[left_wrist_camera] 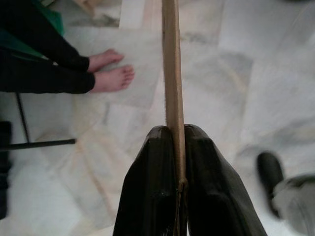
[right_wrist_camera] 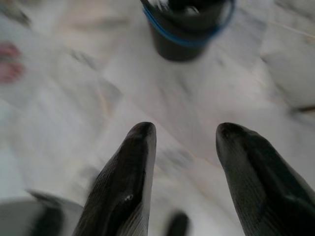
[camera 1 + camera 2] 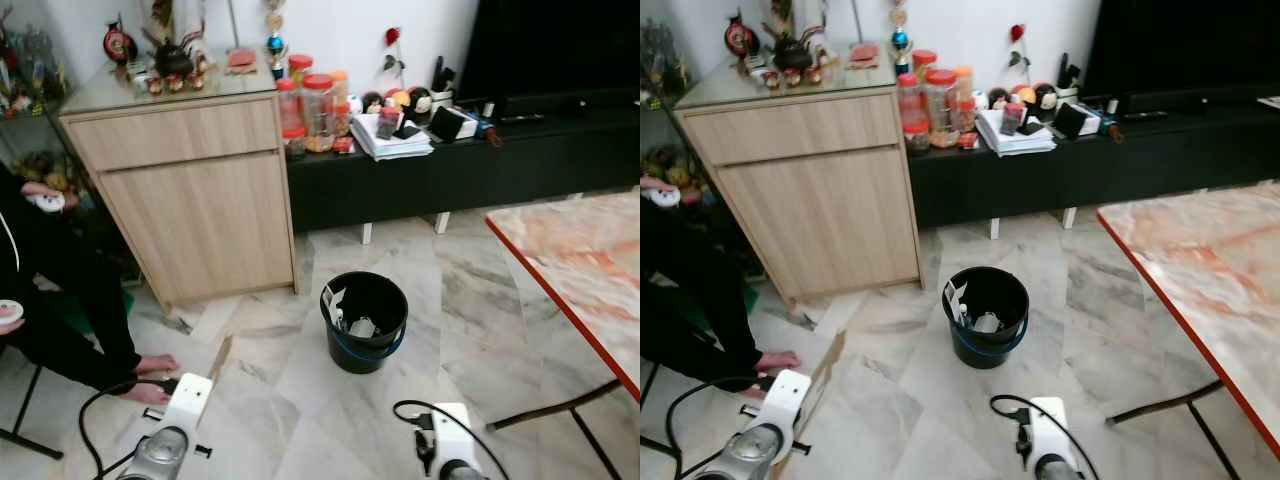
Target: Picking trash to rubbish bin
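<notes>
While I face the black rubbish bin [image 3: 364, 320] on the marble floor, cardboard [image 3: 219, 358] juts ahead. Left wrist view: my left end effector [image 1: 179, 135] pinches it edge-on for carrying. Right wrist view: my right end effector [image 2: 185, 135] hangs spread, idle.

One bin [image 3: 364, 320], two pincers.

Marble floor [image 3: 470, 300], pale and veined; wooden cabinet [image 3: 190, 190] stood against white wall [image 3: 340, 25]; black low unit [image 3: 470, 165] beside it; marble-topped table [image 3: 585, 270] at right.
</notes>
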